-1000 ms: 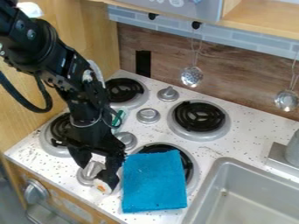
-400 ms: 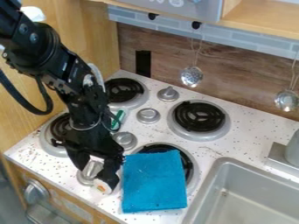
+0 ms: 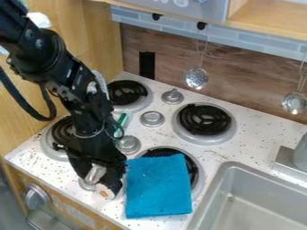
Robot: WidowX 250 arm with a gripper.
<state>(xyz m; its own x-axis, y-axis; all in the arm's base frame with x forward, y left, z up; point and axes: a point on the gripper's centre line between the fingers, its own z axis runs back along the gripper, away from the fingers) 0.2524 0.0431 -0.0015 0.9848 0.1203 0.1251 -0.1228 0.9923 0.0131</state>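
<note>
We see one black two-finger gripper (image 3: 100,179), low over the front-left part of the speckled white stovetop (image 3: 219,155). It hangs close around a silver, ridge-topped knob (image 3: 94,173), which stands in front of the left burners. We cannot tell whether the gripper is clenched, released or grasping something. Just below the knob in our view, nearer the counter's front edge, lies a small white piece with an orange spot (image 3: 104,192). The black arm partly covers it, so we can fairly say only that it seems to touch the gripper's lower end; its long axis is unclear.

The relation that matters most is this: the knob sits directly at the gripper, its raised ridge slanting up toward the view's right, and the white piece is just beside it on the counter-edge side. Only one arm is near.

Counting, we find one white piece, one folded bright-blue cloth (image 3: 158,186) just beside the gripper and partly over a burner, four black coil burners with silver rims (image 3: 233,128), and four silver knobs on the stovetop. One green item (image 3: 121,120) lies behind the arm, one grey sink (image 3: 264,179) is at the right, and two perforated metal ladles (image 3: 196,78) hang at the back.
</note>
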